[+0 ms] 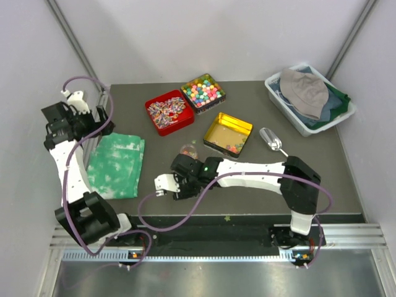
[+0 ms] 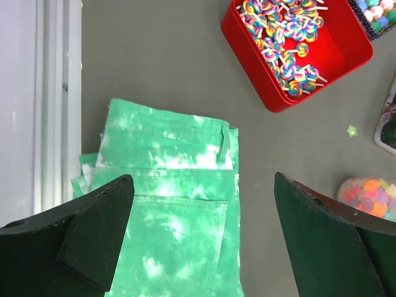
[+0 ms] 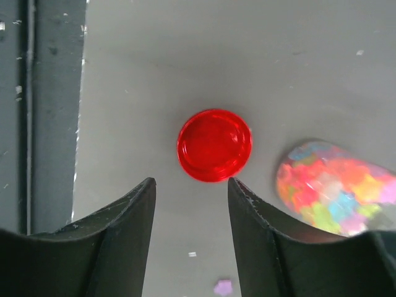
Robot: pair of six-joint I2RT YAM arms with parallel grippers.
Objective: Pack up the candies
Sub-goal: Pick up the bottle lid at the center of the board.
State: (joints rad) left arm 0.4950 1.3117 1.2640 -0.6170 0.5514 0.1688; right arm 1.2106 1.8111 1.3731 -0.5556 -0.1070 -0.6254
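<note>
While your left pincer (image 2: 203,185) hangs with its fingers spread wide and empty over the folded green jeans (image 2: 173,204), a red tin (image 2: 337,54) of striped lollipops sits ahead of it and to its right. Off its right finger, a clear jar (image 2: 366,185) stands upright, packed with the candies (image 2: 375,201). Your right pincer (image 3: 190,185) is parted too, gripping nothing, low over the table (image 3: 247,55). A round red lid (image 3: 214,145) lies flat just ahead of the gap between its fingertips, untouched. The jar stands just right of its right finger, near the lid but apart. Beyond this pincer and to its right, a gold tin (image 1: 224,129) holds a few candies, with a metal scoop (image 1: 270,137) beside it.
</note>
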